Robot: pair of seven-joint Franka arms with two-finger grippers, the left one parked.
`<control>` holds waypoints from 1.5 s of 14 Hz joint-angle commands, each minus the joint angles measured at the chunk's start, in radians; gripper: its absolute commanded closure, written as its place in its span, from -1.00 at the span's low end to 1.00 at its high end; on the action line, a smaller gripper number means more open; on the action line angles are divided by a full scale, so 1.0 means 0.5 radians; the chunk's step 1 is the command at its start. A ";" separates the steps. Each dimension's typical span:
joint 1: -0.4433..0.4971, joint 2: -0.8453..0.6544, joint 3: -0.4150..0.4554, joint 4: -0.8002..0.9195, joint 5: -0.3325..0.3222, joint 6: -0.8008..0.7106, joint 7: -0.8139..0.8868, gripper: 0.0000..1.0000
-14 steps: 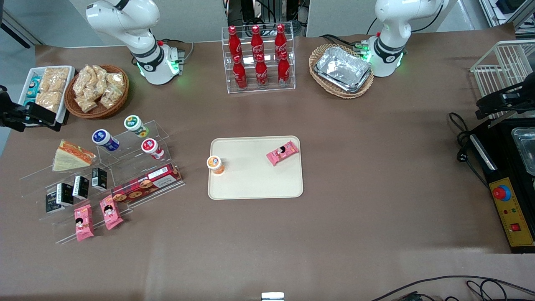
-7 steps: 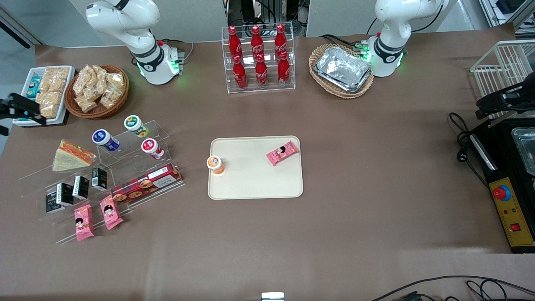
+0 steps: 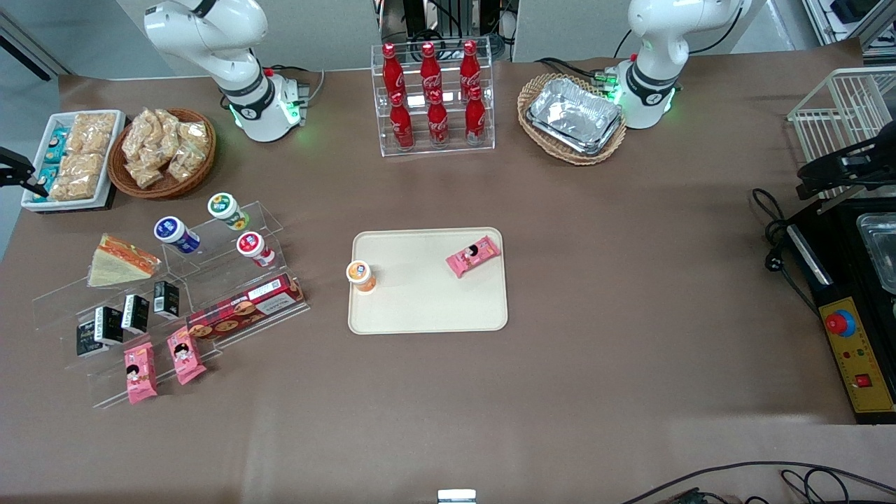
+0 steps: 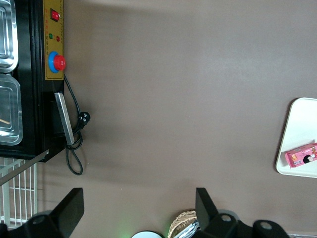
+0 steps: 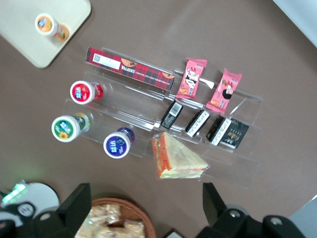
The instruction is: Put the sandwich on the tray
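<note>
Clear acrylic steps (image 3: 175, 280) carry the stock near the desk (image 3: 630, 336) edge at the working arm's end. The sandwich (image 3: 120, 262) lies flat on an upper step, its orange-red filling edge turned toward the yogurt cups (image 3: 176, 234). It shares that step with the blue-lidded and green-lidded cups, apart from the black cartons (image 3: 126, 315) one step nearer the front camera. This spacing leaves room for a grasp from above.

The tray (image 3: 427, 308) lies flat at the desk centre, well apart from the sandwich. It already holds an orange-lidded cup (image 3: 361, 275) at one rim and a pink packet (image 3: 474, 255) near one corner. The middle of the tray is bare, which suits a flat release.

The gripper (image 3: 17, 171) hangs high at the desk edge, above the white snack bin (image 3: 70, 164). In the right wrist view the sandwich (image 5: 177, 157) lies between the two fingertips (image 5: 74, 206), so the jaws stand wide and hold nothing.

Judged step: approach. The sandwich is not yet grasped, so the task is at its start. The soft wrap calls for a light closing force.
</note>
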 commanded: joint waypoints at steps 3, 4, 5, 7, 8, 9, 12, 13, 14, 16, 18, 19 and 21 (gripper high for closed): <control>-0.007 -0.003 -0.064 -0.183 -0.035 0.233 -0.635 -1.00; -0.007 -0.006 -0.067 -0.232 -0.038 0.285 -0.736 -1.00; -0.007 -0.009 -0.067 -0.269 -0.069 0.340 -0.819 -1.00; -0.004 -0.009 -0.067 -0.354 -0.118 0.439 -1.006 -1.00; -0.007 -0.012 -0.067 -0.394 -0.118 0.479 -1.095 -1.00; -0.004 -0.015 -0.067 -0.428 -0.118 0.488 -1.160 -1.00; -0.007 -0.024 -0.067 -0.554 -0.121 0.626 -1.359 -1.00; -0.007 -0.027 -0.088 -0.597 -0.121 0.666 -1.421 -1.00; -0.004 -0.028 -0.119 -0.609 -0.121 0.675 -1.433 -1.00; -0.004 -0.027 -0.125 -0.655 -0.121 0.675 -1.437 -1.00; -0.004 -0.043 -0.132 -0.713 -0.121 0.688 -1.434 -1.00; -0.004 -0.058 -0.144 -0.750 -0.121 0.715 -1.434 -1.00; -0.004 -0.077 -0.159 -0.824 -0.121 0.789 -1.437 -1.00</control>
